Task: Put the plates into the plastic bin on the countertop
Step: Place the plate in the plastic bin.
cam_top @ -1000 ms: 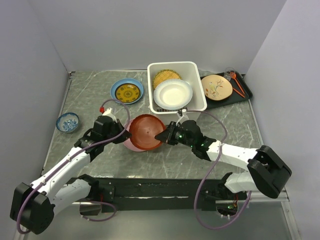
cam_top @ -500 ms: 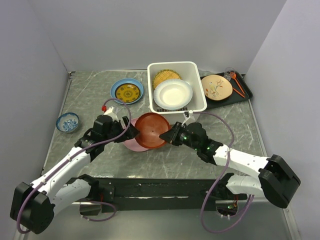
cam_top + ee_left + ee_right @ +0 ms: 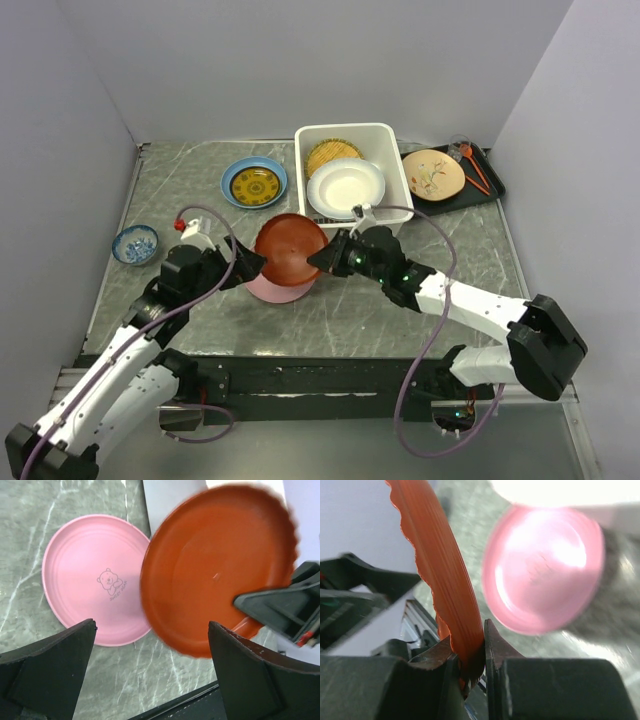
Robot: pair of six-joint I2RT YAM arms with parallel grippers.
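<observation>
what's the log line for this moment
right gripper: shut on red plate | left gripper: open | red plate: tilted over pink plate | plastic bin: white plate, yellow plate inside

The red plate (image 3: 215, 575) is looking smooth and semi-glossy, its back finely ridged; the pink plate (image 3: 95, 607) is showing a satin plastic sheen; the counter (image 3: 180, 190) is gleaming like polished veined marble; the plastic bin (image 3: 398, 175) is looking smooth and white.

The left end effector (image 3: 243, 263) let go of the red plate (image 3: 290, 247) and drew back, while the right end effector (image 3: 322, 259) raised it off the pink plate (image 3: 273, 291).
</observation>
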